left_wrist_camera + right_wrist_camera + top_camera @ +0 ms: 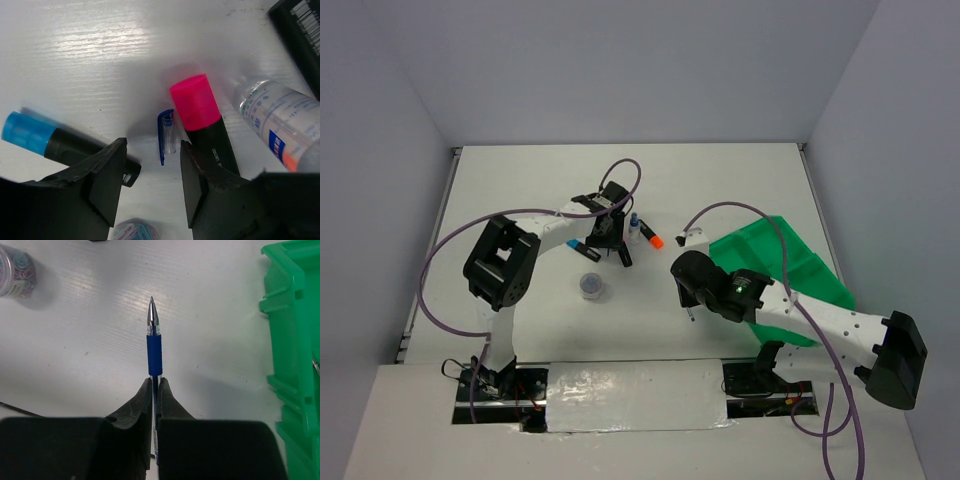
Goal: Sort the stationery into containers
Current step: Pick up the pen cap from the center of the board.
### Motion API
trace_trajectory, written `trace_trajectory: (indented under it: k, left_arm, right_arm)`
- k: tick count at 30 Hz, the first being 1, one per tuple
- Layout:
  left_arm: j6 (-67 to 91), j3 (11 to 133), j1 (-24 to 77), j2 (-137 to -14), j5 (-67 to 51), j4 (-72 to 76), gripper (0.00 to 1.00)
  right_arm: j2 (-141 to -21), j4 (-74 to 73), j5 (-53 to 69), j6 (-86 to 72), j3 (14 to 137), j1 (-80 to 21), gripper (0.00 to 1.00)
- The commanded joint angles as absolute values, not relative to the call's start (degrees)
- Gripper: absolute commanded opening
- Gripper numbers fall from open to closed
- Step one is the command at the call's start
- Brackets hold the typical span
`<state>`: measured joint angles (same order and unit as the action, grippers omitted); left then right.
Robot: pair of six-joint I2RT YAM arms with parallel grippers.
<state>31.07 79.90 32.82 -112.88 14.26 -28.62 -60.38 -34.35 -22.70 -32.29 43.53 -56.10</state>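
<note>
My right gripper (155,382) is shut on a thin blue pen (154,340), whose tip points away over the white table, left of the green tray (295,340). My left gripper (152,150) is open just above the table with nothing between its fingers. A small blue pen cap (166,135) lies just ahead of its tips. A pink-capped highlighter (200,115) runs beside the right finger, and a blue-capped highlighter (45,140) lies partly under the left one. The white bottle (280,120) lies to the right. The round tub (135,231) of paper clips shows at the bottom edge.
From above, the green tray (790,260) sits at the right, behind the right arm. An orange-capped highlighter (650,237) lies right of the left gripper (608,240), and the tub (591,286) stands just in front of it. A black object (300,35) lies beyond the bottle.
</note>
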Motion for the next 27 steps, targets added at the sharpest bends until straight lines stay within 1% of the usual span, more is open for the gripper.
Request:
trace_trajectory:
  k: [1, 3, 7, 12, 13, 15, 16, 18, 19, 23, 27]
  left_arm:
    - [30.9, 81.7, 32.6, -115.2, 14.9, -28.0, 0.59]
    - [31.3, 82.3, 32.6, -116.2, 15.2, -28.8, 0.56]
    - [31.7, 82.2, 32.6, -116.8, 16.1, -28.7, 0.55]
    - [32.3, 82.3, 32.5, -117.5, 16.3, -29.2, 0.49]
    - [32.3, 82.3, 32.5, -117.5, 16.3, -29.4, 0.43]
    - [32.5, 81.9, 32.5, -117.6, 16.3, -29.6, 0.39]
    - [32.7, 81.8, 32.4, -117.5, 16.3, -29.5, 0.26]
    - [33.0, 81.2, 32.3, -117.2, 16.2, -29.7, 0.13]
    - [33.0, 80.9, 32.1, -117.2, 16.0, -29.6, 0.01]
    - [33.4, 78.9, 32.0, -115.8, 15.0, -29.0, 0.0]
    - [34.3, 77.0, 31.9, -112.0, 14.3, -28.1, 0.0]
  right_arm:
    - [-60.8, -34.0, -23.6, -31.4, 45.2, -56.1, 0.0]
    - [-61.1, -34.0, -23.6, -31.3, 45.4, -56.1, 0.0]
    - [-61.2, -33.8, -23.4, -31.0, 45.6, -56.1, 0.0]
    - [-61.2, -33.6, -22.9, -31.0, 45.4, -56.1, 0.0]
    - [-61.1, -33.6, -22.9, -31.0, 45.3, -56.1, 0.0]
    - [-60.8, -33.7, -22.9, -31.0, 45.2, -56.2, 0.0]
    - [-60.6, -33.7, -22.9, -31.0, 45.2, -56.1, 0.0]
    - [-60.2, -33.4, -22.6, -30.9, 44.9, -56.1, 0.0]
    - [-59.8, -32.8, -22.1, -30.8, 44.7, -56.0, 0.0]
    - [-59.3, -30.2, -19.6, -29.9, 43.2, -56.1, 0.0]
    - [-59.5, -25.6, -16.2, -28.8, 41.1, -56.1, 0.0]
